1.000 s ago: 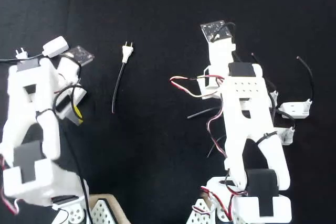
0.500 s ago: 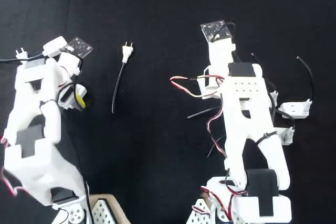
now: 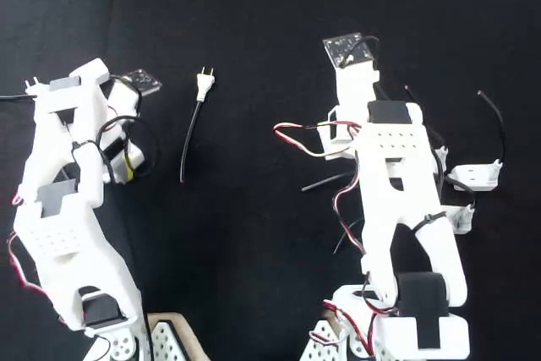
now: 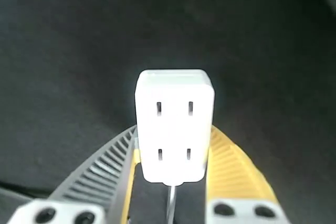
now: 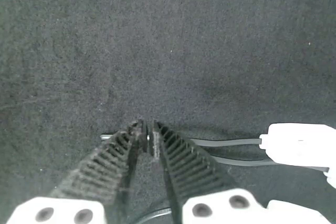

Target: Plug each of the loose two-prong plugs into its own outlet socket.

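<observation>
My left gripper (image 4: 173, 142) is shut on a white outlet block (image 4: 174, 124) whose slotted face, with two pairs of slots, looks at the camera; a grey and a yellow finger (image 4: 231, 161) clamp its sides. A loose two-prong plug (image 3: 204, 82) on a black cable lies on the black table left of centre. Another small plug (image 3: 34, 86) lies at the far left edge. My right gripper (image 5: 147, 132) is shut just above the cloth. A thin black cable (image 5: 226, 142) runs past its tips to a white plug body (image 5: 299, 144); whether it is pinched is unclear.
The left arm (image 3: 63, 175) stands at the left and the right arm (image 3: 397, 183) right of centre. White connector pieces (image 3: 473, 177) and black cables lie beside the right arm. Red and white wires (image 3: 308, 137) loop off it. The black table (image 3: 254, 234) fills the middle.
The left arm has straightened and moved its gripper slightly down and toward the back of the table. The right arm and the loose plug have stayed where they were.
</observation>
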Robot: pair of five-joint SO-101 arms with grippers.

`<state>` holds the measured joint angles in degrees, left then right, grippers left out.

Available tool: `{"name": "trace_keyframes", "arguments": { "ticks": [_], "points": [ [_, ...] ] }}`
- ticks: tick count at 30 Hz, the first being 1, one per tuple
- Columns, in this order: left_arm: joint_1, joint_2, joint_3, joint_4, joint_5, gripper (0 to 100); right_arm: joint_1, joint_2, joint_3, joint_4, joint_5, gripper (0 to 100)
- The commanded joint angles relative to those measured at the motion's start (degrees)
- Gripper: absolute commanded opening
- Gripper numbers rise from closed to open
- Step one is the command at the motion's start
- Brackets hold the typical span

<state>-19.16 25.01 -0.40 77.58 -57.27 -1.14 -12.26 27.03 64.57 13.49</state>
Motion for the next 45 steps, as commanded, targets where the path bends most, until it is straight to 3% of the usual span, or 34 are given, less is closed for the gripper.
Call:
{"name": "trace_keyframes", "arguments": {
  "ticks": [1, 4, 11, 16, 19, 24, 28, 31, 35, 38, 42, 45],
  "points": [
    [4.26, -8.70, 7.43, 1.32, -5.10, 3, -0.26, -0.40, -0.13, -0.88, 0.44, 1.3],
    [9.89, -19.52, 20.35, -1.93, -6.51, 3, -0.26, -0.40, -0.13, -0.88, 0.35, 1.3],
    [21.05, -52.22, 57.36, -20.13, -9.58, 3, -0.26, -0.31, -0.13, -0.88, 0.18, 1.3],
    [22.99, -67.25, 70.02, -21.63, -13.27, 3, -0.35, -0.31, -0.13, -0.88, 0.18, 1.3],
    [22.73, -69.63, 70.99, -21.19, -12.92, 5, -1.49, -0.31, -0.31, -0.88, 0.09, 1.4],
    [20.97, -69.89, 68.26, -16.97, -9.67, 27, -3.08, -0.31, -0.31, -0.79, 0.00, 1.5],
    [17.63, -70.95, 67.65, -16.70, -9.32, 24, -2.90, -0.31, -0.40, -0.79, 0.00, 1.5],
    [13.49, -72.79, 65.80, -16.18, -3.08, 26, -2.73, -0.48, -0.48, -0.79, 0.09, 1.5],
    [8.66, -76.48, 60.00, -9.05, 1.85, 27, -3.08, -0.22, -3.30, -0.35, -2.20, 1.5],
    [3.56, -79.91, 55.16, -4.48, 11.16, 27, -3.43, -0.22, -5.76, -0.26, -4.75, 1.5],
    [-3.12, -83.43, 54.64, -0.09, 13.80, 27, -8.88, 1.63, -9.98, 1.76, -7.03, 1.6],
    [-9.19, -85.54, 57.01, -2.55, 19.69, 27, -14.77, 6.55, -15.69, 4.04, -9.05, 1.6]
  ]
}}
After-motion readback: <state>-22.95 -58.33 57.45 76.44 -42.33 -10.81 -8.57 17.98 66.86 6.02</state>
